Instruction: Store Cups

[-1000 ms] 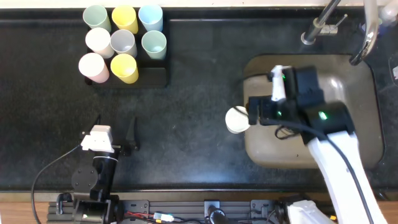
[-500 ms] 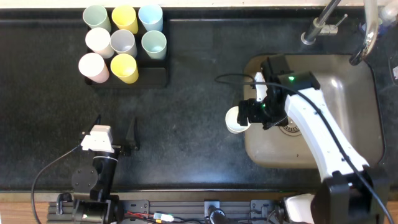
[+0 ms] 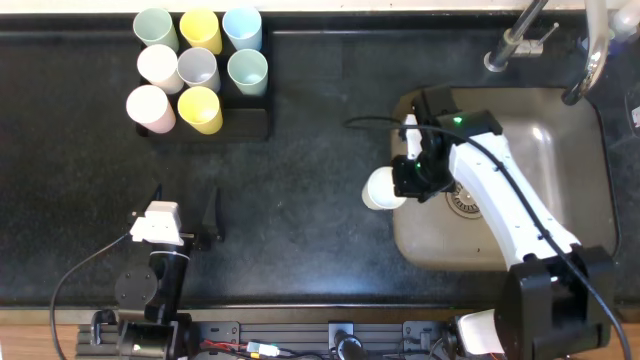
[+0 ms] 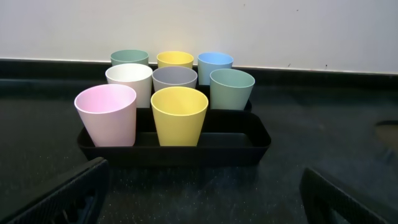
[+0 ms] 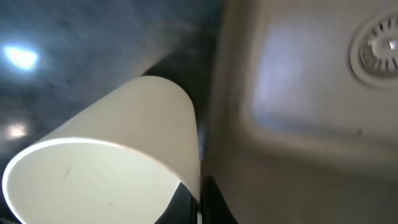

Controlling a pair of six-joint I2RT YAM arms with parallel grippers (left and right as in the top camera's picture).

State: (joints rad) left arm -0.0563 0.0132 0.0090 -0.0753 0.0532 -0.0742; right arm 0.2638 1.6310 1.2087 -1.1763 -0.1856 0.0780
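A cream-white cup [image 3: 379,188] hangs tilted at the sink's left rim, with my right gripper [image 3: 402,180] shut on its wall. In the right wrist view the cup [image 5: 118,149] is close up, its mouth turned toward the camera, a finger [image 5: 208,199] pressed against its side. The black tray [image 3: 251,124] stands at the back left with several pastel cups [image 3: 200,108] upright in it; its front right slot holds nothing. My left gripper [image 3: 186,210] rests open near the front left, facing the tray [image 4: 186,149] and its cups [image 4: 179,115].
The steel sink [image 3: 540,240] with its drain [image 5: 380,46] lies at the right, a faucet [image 3: 515,38] behind it. Dark worktop [image 3: 300,220] stretches between the tray and the sink.
My right arm has swung and its wrist has turned, tipping the cup from mouth-up to its side while staying at the sink's left rim. The left arm has not moved.
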